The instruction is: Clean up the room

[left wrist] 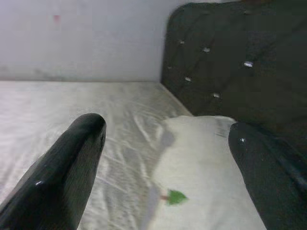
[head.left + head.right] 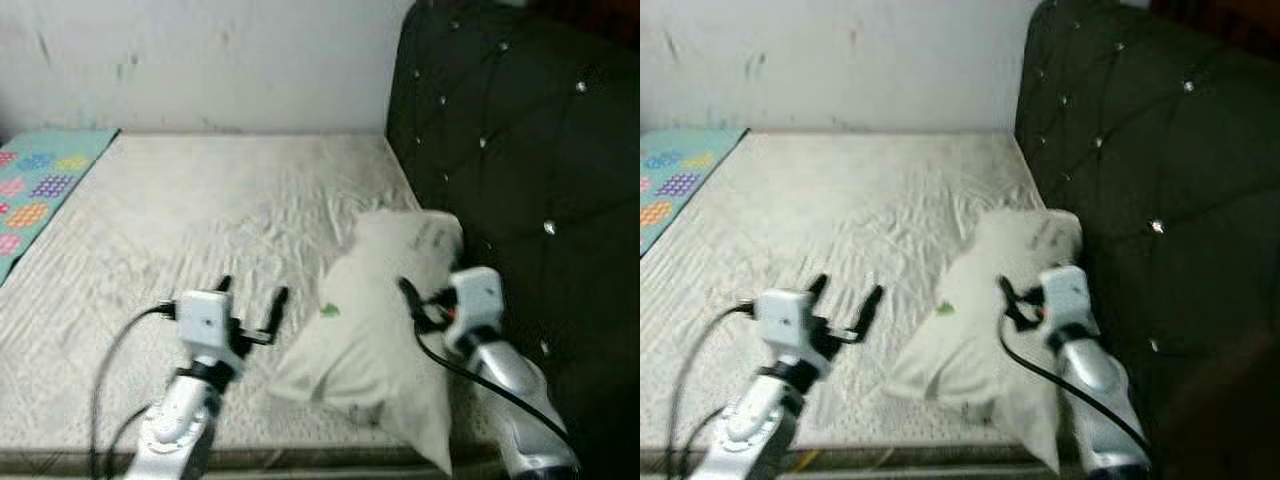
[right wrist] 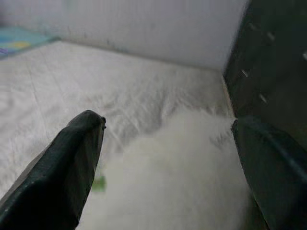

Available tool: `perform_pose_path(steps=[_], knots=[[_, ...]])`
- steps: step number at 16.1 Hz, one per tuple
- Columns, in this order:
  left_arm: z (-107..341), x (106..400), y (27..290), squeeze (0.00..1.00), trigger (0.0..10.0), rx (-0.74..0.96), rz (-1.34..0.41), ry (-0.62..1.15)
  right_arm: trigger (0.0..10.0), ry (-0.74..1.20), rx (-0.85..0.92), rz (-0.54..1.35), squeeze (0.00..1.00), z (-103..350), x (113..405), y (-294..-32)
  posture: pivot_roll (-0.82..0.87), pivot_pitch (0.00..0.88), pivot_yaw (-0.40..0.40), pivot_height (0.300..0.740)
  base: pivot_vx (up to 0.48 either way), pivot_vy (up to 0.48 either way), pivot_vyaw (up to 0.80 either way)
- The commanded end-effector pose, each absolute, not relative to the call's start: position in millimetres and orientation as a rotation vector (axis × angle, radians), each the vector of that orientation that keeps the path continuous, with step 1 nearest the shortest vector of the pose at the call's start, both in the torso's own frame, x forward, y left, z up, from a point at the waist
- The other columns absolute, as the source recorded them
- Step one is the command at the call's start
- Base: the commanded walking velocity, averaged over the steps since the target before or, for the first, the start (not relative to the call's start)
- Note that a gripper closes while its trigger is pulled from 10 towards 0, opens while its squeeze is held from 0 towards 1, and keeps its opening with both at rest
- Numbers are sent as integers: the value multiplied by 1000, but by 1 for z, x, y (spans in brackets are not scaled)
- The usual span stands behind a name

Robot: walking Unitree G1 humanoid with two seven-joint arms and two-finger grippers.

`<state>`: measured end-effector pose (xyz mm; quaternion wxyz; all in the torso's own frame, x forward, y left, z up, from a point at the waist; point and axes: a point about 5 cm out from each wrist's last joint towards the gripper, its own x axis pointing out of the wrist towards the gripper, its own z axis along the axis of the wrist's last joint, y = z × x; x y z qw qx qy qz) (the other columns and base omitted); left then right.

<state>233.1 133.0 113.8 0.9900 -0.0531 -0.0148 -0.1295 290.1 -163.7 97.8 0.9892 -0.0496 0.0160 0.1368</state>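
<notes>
White pillow (image 2: 385,330) on bare mattress (image 2: 200,220)

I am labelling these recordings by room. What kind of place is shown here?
Most likely a bedroom: a bare mattress, a pale pillow lying on it, and a dark tufted headboard beside them against a white wall.

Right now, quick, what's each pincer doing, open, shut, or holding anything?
Left pincer: open, holding nothing, above the bed sheet beside the pillow.
Right pincer: open, over the pillow, holding nothing.
</notes>
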Motion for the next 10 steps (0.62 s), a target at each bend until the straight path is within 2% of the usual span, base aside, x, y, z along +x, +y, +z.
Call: perform_pose_path(steps=[1, 7, 10], knots=[[112, 233, 139, 0, 10000, -88, -223, -23, 10000, 16, -94, 305, 0, 100, 291, -155, -118, 0, -20, 740, 0, 0, 0], [108, 233, 142, 0, 10000, -93, -179, 9, 10000, 20, -106, 309, 0, 97, 289, -157, -115, 0, -17, 740, 0, 0, 0], [106, 233, 142, 0, 10000, -97, -172, 19, 10000, 15, -123, 320, 0, 97, 289, -156, -111, 0, -20, 740, 0, 0, 800]])
